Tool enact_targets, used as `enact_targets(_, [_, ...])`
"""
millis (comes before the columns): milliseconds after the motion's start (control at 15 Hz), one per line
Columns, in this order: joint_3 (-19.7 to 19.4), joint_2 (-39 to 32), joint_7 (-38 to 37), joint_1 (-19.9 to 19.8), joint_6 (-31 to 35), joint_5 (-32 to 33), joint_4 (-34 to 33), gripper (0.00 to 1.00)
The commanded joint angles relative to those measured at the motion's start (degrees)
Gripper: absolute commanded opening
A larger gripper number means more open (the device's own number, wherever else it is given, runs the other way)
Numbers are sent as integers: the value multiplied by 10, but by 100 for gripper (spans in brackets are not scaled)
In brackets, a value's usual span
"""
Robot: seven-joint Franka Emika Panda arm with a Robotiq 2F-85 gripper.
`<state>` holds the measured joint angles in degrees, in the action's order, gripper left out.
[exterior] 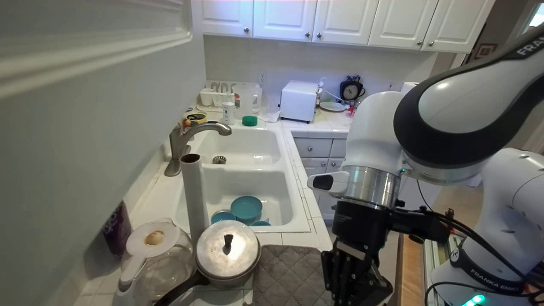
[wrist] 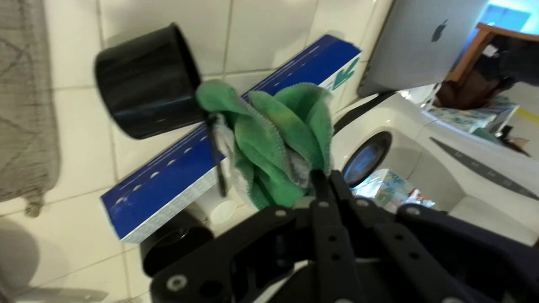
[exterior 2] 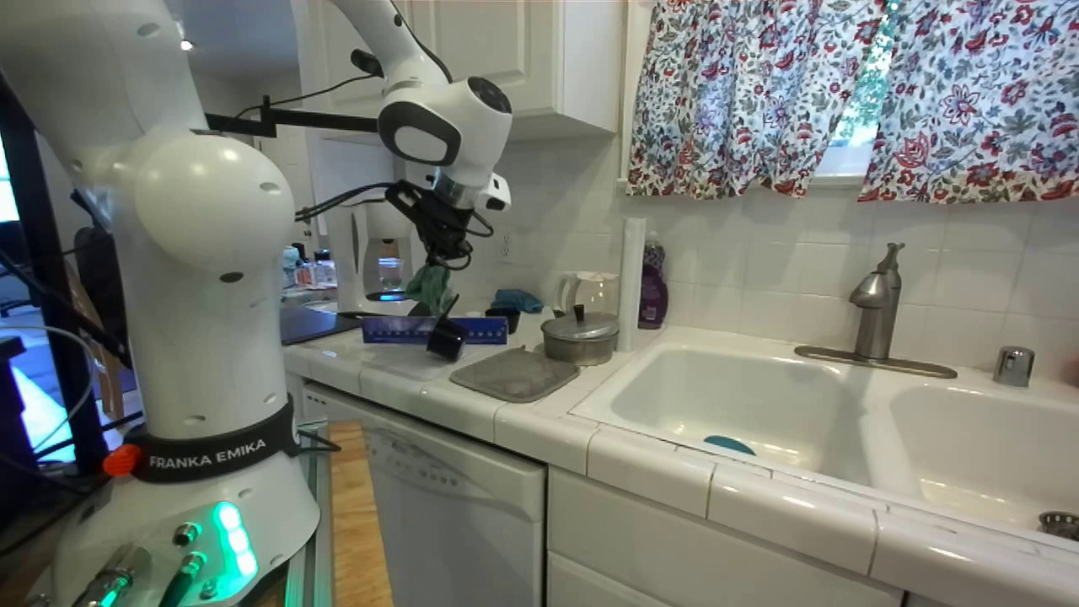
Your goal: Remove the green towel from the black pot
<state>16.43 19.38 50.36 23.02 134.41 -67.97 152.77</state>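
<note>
"The counter (exterior: 297,239) had a sink (exterior: 250,178) with blue bowls (exterior: 246,207), in an exterior view."

"And the green towel (exterior 2: 430,288)?"

"In an exterior view, it hung above the counter. The black pot (exterior 2: 445,341) was tipped, near a blue box (exterior 2: 396,330)."

"Did the claw (wrist: 325,179) have it?"

"Yes. In the wrist view, it pinched the towel tight, by the pot's mouth. I couldn't tell if any was inside."
</note>
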Motion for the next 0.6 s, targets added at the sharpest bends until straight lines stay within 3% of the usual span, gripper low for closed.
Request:
enact_targets(0, [15, 14, -17, -4, 4, -26, 9, 1])
enact_targets(333, [24, 20, -28, 1, 12, -19, 9, 1])
enact_targets(533, [15, 47, -38, 9, -47, -22, 6, 1])
